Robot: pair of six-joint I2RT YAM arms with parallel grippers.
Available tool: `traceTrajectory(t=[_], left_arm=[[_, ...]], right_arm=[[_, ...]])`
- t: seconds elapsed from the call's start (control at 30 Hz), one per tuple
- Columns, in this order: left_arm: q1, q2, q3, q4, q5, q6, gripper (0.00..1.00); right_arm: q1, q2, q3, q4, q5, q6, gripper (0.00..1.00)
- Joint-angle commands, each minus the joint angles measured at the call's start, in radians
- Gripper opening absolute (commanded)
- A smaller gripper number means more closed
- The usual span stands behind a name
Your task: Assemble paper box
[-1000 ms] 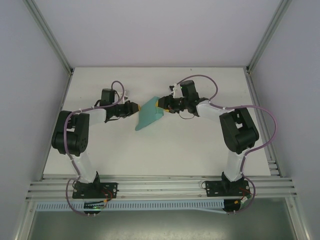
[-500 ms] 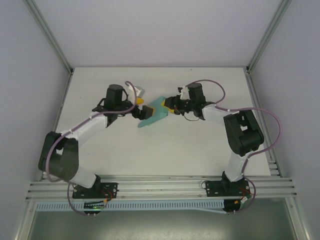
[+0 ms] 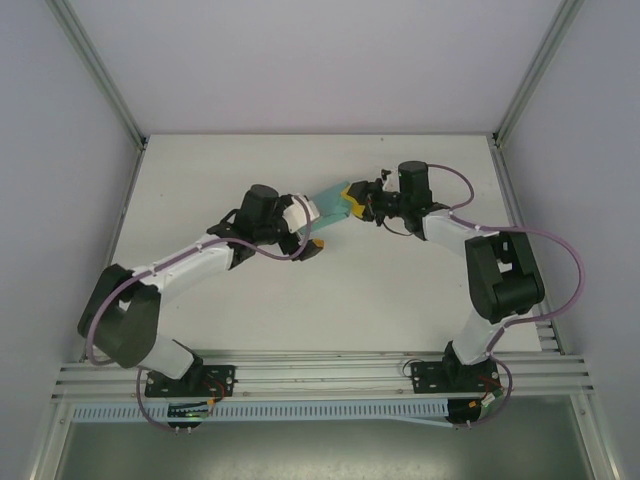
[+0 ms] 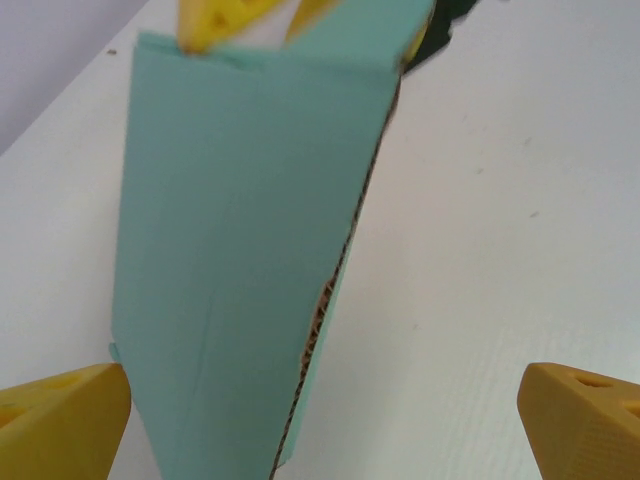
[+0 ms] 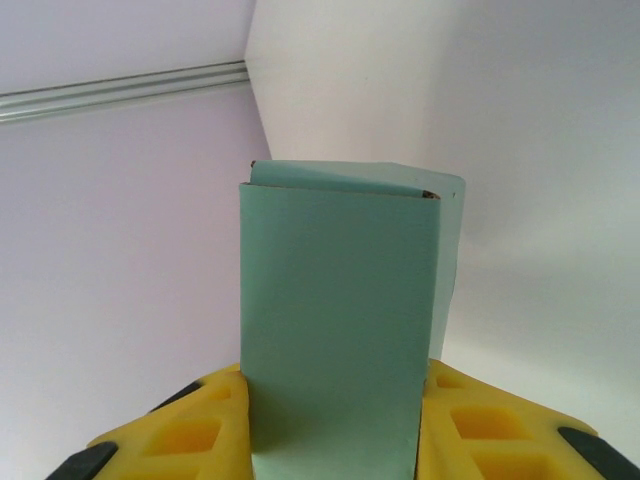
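The paper box [image 3: 328, 200] is a teal card piece, folded, held up off the white table at mid-back. My right gripper [image 3: 354, 207] is shut on its right end; in the right wrist view the box [image 5: 338, 310] stands up between the yellow fingers [image 5: 195, 435], with my right gripper [image 5: 335, 435] clamping its sides. My left gripper [image 3: 312, 226] is open at the box's left end. In the left wrist view the box [image 4: 240, 250] shows a brown corrugated edge and reaches in between the wide-apart yellow fingertips [image 4: 60, 420], nearer the left one; my left gripper [image 4: 320, 425] touches nothing I can see.
The white table [image 3: 400, 300] is bare around both arms. Grey walls and aluminium frame rails [image 3: 100, 75] enclose the back and sides. The right arm's yellow fingers [image 4: 215, 20] show at the top of the left wrist view.
The left gripper has opened wide and reached right, up to the box's left end. The right gripper has carried the box back and to the right, still gripping it.
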Motion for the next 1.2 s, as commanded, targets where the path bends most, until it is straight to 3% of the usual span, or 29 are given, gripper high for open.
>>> traceTrajectory(t=[0.0, 0.3, 0.6, 0.93, 1.17], left_arm=[[-0.018, 0.054, 0.035, 0.015, -0.127, 0.105, 0.99], [-0.035, 0.104, -0.027, 0.307, -0.297, 0.191, 0.98], [-0.047, 0.162, 0.004, 0.277, -0.263, 0.218, 0.98], [-0.049, 0.181, -0.034, 0.393, -0.433, 0.318, 0.73], [-0.048, 0.155, -0.021, 0.351, -0.381, 0.313, 0.55]], right_arm=[[-0.001, -0.041, -0.013, 0.047, -0.030, 0.090, 0.29], [0.004, -0.053, -0.042, 0.106, -0.041, 0.207, 0.29], [0.005, -0.048, -0.069, 0.200, 0.000, 0.340, 0.29], [0.004, -0.051, -0.095, 0.260, -0.028, 0.435, 0.31], [0.002, -0.068, -0.130, 0.289, -0.011, 0.457, 0.39]])
